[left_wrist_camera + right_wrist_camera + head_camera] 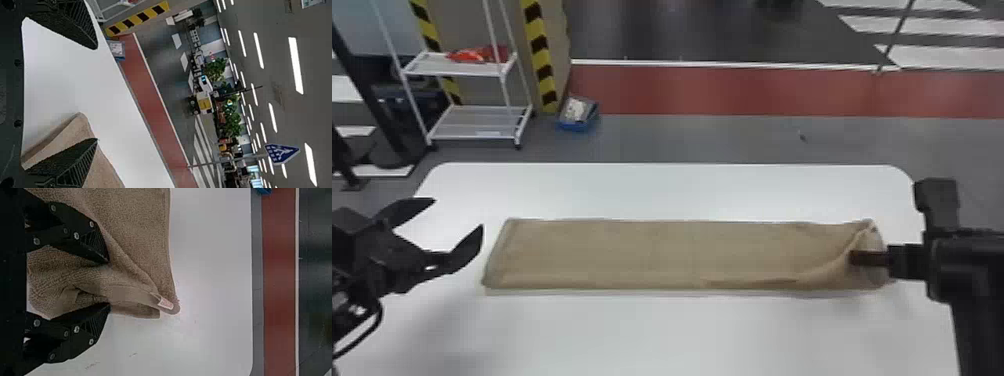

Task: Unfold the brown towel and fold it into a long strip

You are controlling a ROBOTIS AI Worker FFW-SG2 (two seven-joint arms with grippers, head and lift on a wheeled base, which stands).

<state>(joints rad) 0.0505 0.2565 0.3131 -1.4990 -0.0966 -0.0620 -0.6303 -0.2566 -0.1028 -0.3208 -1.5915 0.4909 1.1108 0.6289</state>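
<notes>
seems to need straightening at the right: brown towel (657, 255) laid left-to-right across the white table (682, 330), right gripper (109, 282) nearer, spread around it, unclamped; left gripper (458, 213) wide, empty, beside the left end.

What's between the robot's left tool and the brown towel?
In the head view, a bare strip of white table lies between the left tool and the brown towel.

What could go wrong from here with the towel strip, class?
The right gripper has its open fingers on either side of cloth at the rumpled end of the brown towel, so pulling away might snag it and drag the strip askew. That end also bulges and curls, so pressing it down as it lies could leave a lumpy, uneven strip.
</notes>
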